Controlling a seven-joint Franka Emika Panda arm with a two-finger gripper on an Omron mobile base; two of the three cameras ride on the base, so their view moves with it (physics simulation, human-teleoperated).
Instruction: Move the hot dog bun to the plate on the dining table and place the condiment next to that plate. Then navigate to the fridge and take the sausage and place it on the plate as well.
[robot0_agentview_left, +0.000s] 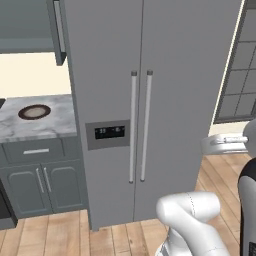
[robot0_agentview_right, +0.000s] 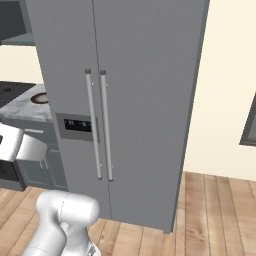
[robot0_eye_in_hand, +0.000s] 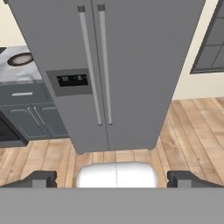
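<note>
The grey two-door fridge (robot0_agentview_left: 165, 100) (robot0_agentview_right: 145, 100) (robot0_eye_in_hand: 144, 65) stands straight ahead with both doors shut. Two long vertical handles (robot0_agentview_left: 133, 127) (robot0_agentview_left: 146, 125) meet at its middle seam, and a dispenser panel (robot0_agentview_left: 106, 133) sits on the left door. My gripper (robot0_eye_in_hand: 116, 179) is open and holds nothing, its fingertips (robot0_eye_in_hand: 41, 178) wide apart and well short of the doors. The hand (robot0_agentview_left: 225, 142) (robot0_agentview_right: 15, 145) hovers in front of the fridge. The sausage is hidden behind the shut doors. The hot dog bun, the condiment and the plate on the dining table are out of view.
A marble counter (robot0_agentview_left: 50, 127) with grey cabinets (robot0_agentview_left: 35, 182) adjoins the fridge on the left and carries a round brown dish (robot0_agentview_left: 34, 111). A dark oven front (robot0_eye_in_hand: 8, 131) lies further left. A window (robot0_agentview_left: 240, 75) is on the right wall. Wooden floor (robot0_agentview_right: 220, 210) lies before the fridge.
</note>
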